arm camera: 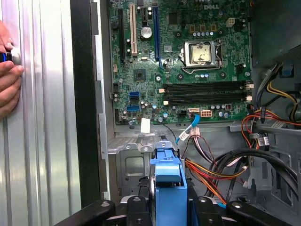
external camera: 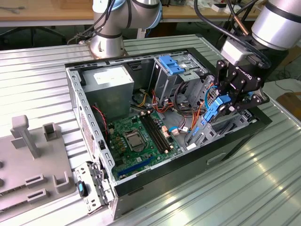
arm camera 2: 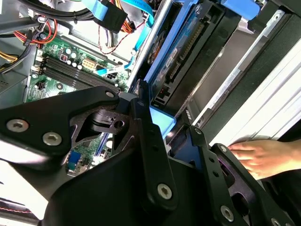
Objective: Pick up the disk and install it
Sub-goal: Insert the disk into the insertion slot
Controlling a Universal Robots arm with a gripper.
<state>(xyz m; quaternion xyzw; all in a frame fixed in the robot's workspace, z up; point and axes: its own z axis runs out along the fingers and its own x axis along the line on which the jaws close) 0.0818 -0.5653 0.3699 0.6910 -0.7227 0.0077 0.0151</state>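
Observation:
The disk (external camera: 215,109), dark with bright blue rails, stands on edge at the exterior view's right end of the open computer case (external camera: 94,155). My gripper (external camera: 226,104) is shut on it from above, just over the metal drive bay (external camera: 207,134). In the first wrist view the disk's blue rail (arm camera: 168,181) sits between the black fingers (arm camera: 139,207), above the bay's metal bracket (arm camera: 134,157). The second wrist view shows the disk (arm camera 2: 186,56) edge-on, running away from the gripper (arm camera 2: 164,117) beside the case wall.
Inside the case lie the green motherboard (external camera: 136,136), a grey power-supply box (external camera: 110,82), a drive cage with blue tabs (external camera: 171,66) and loose cables (external camera: 188,106). A person's hand (arm camera: 8,70) rests on the ribbed table beside the case. A grey fixture (external camera: 33,155) stands at the exterior view's left.

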